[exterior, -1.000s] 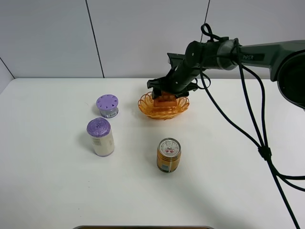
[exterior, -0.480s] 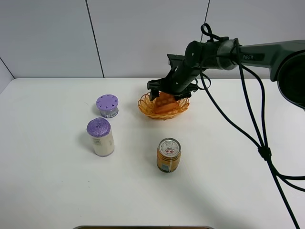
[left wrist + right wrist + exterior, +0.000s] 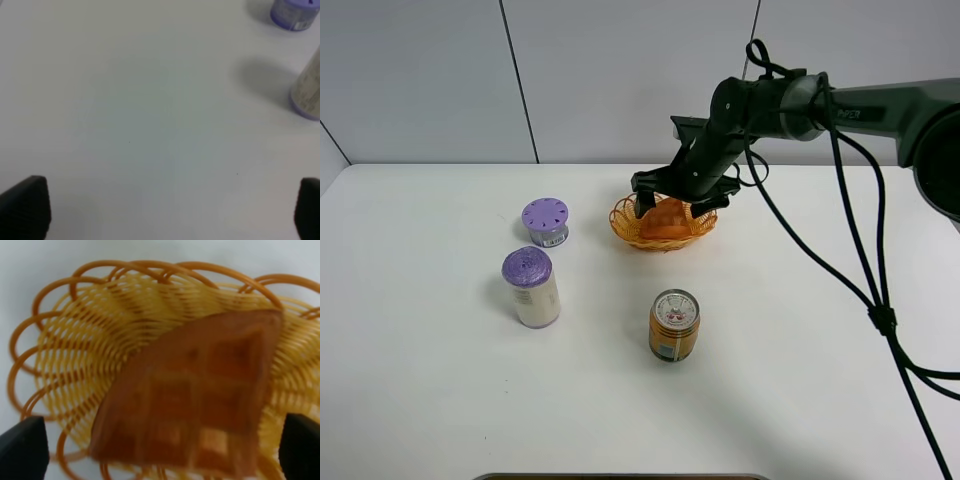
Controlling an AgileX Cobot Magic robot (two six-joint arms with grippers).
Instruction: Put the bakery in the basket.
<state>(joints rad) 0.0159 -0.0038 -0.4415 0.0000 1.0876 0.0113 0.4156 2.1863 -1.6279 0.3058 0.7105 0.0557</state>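
Note:
The bakery, an orange-brown waffle wedge (image 3: 668, 218), lies inside the orange-yellow wicker basket (image 3: 625, 226) at the back middle of the table. My right gripper (image 3: 675, 193) hovers just above it, open and apart from the wedge. In the right wrist view the waffle (image 3: 195, 400) rests on the basket's weave (image 3: 50, 305), and the gripper (image 3: 160, 450) shows only its two fingertips far apart at the picture's corners. My left gripper (image 3: 160, 205) is open and empty over bare table; it is out of the exterior high view.
A gold can (image 3: 674, 325) stands in front of the basket. A white bottle with a purple lid (image 3: 531, 287) and a small purple jar (image 3: 546, 221) stand to the left; both also show in the left wrist view, bottle (image 3: 307, 90) and jar (image 3: 295, 12).
My right gripper opened and let go of the waffle, then shifted slightly. The waffle dropped flatter into the basket. Nothing else moved.

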